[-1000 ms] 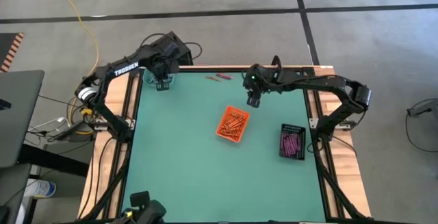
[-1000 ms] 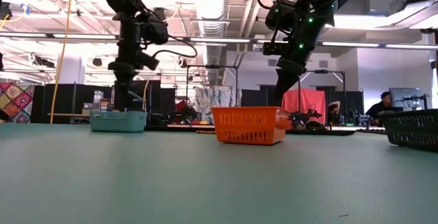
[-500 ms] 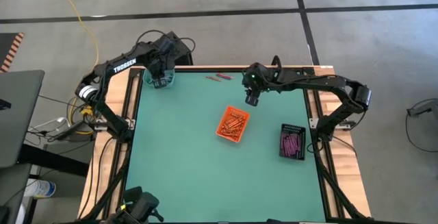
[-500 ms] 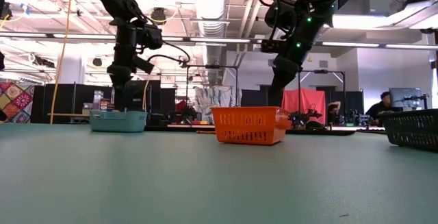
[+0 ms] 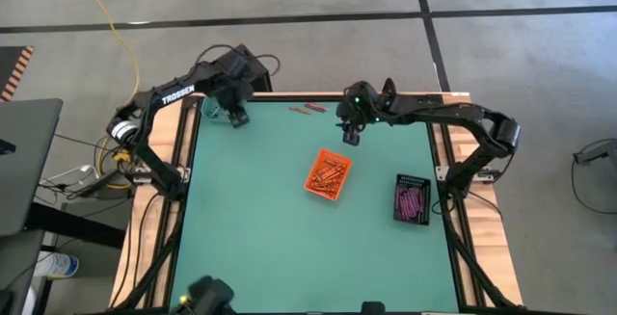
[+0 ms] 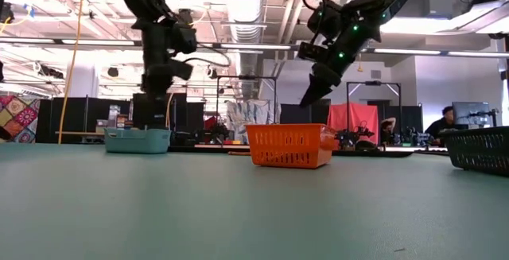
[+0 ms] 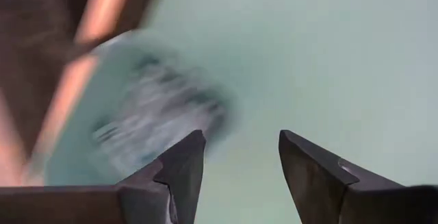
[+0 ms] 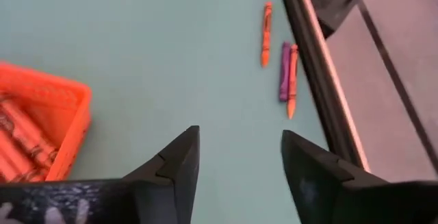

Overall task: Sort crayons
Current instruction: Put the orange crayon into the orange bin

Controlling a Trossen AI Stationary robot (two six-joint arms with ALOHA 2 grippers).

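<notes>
Three loose crayons, two orange point(image 8: 265, 33) and one purple point(image 8: 284, 70), lie flat near the table's far edge point(image 5: 308, 110). My right gripper point(image 5: 350, 134) hangs open above the table just short of them, tipped toward them point(image 8: 239, 169). An orange tray point(image 5: 328, 174) holds several orange crayons, and a black tray point(image 5: 413, 199) holds purple ones. My left gripper point(image 5: 236, 118) stands open at the far left corner point(image 7: 236, 162), beside a teal tray point(image 6: 137, 139) with blue-grey crayons point(image 7: 154, 118).
The table's wooden far rail point(image 8: 311, 73) runs right beside the loose crayons. Open green mat point(image 5: 289, 248) stretches across the near half of the table. Beyond the table is a workshop, with a person seated far off point(image 6: 447, 123).
My right gripper has gone toward the far edge and the loose crayons, tipping its fingers toward them. My left gripper has kept its height and shifted slightly toward the table's right, off the teal tray. The trays and loose crayons have stayed put.
</notes>
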